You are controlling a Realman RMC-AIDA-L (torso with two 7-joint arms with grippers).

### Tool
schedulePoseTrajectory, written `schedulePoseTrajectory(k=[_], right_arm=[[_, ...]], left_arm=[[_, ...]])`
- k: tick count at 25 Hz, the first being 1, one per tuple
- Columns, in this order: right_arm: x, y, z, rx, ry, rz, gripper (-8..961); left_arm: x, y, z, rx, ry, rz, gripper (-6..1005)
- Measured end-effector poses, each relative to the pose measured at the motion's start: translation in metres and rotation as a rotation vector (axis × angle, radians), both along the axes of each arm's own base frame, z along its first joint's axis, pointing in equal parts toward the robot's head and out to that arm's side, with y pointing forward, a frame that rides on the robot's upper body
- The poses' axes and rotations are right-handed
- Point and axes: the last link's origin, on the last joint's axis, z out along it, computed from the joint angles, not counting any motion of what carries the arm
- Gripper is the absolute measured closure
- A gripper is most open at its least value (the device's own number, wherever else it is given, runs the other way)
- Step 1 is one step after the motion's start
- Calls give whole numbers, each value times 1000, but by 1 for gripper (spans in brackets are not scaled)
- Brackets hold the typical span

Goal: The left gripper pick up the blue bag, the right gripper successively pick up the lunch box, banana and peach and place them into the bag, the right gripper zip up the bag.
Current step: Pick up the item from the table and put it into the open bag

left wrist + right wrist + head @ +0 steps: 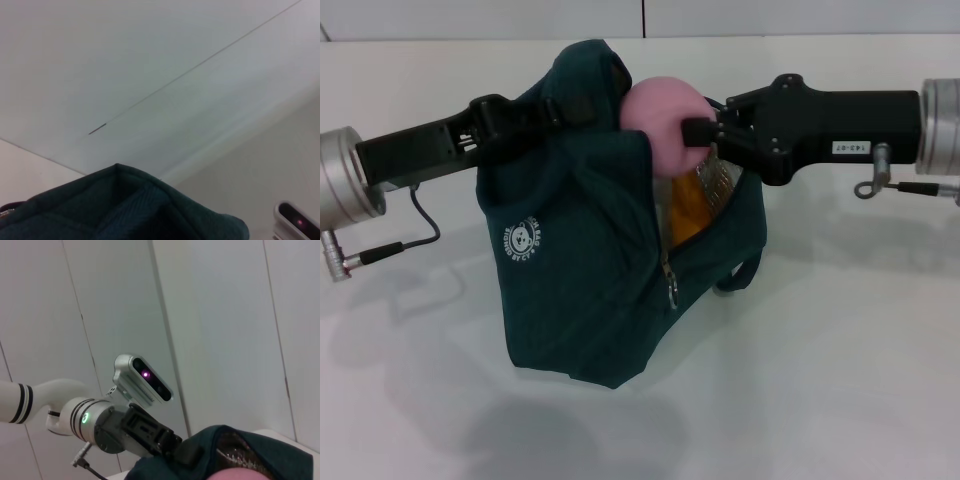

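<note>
Nearest me in the head view hung the blue bag (590, 270), lifted clear of the white surface (840, 380) with its shadow lying beneath it. Its zipper (671, 290) ran unfastened down the front edge and the mouth gaped toward my right arm, so I judged the zipping had not begun.

A little farther in, through that opening, I could see something yellow-orange against the foil lining, which I took for the banana (688, 212), already inside. I could not make out the lunch box at all; if it was in there, it lay hidden below.

Above that, at the mouth of the bag, the peach (665, 122) sat against the nearly shut right claw (705, 132), its fingers pressed against the fruit's side, the peach only partly past the rim. So I reckoned the last item was on its way in but not yet fully inside.

Farthest back on my left, the left claw (505, 125) was clamped on the bag's upper edge by the handle, holding it up.

Left to do, as I judged it: drop the peach, withdraw, close the zipper.
</note>
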Motion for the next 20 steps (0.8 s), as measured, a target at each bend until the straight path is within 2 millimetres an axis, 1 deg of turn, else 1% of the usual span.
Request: schedulePoseTrajectory(k=[6,11,17,20], right_arm=[[-7,7,-6,-22,-8,6,824],[-8,9,-9,-29,-14,11,811],[-8,11,-9,-17,-16,5,582],[-5,11,-8,-14,-14,-3,442]], left_arm=[[0,-1,1,-2,0,-4,930],[1,-1,0,-6,1,-9,930],[1,-1,2,-9,1,-15,929],[0,-2,3,-10,1,-18,929]])
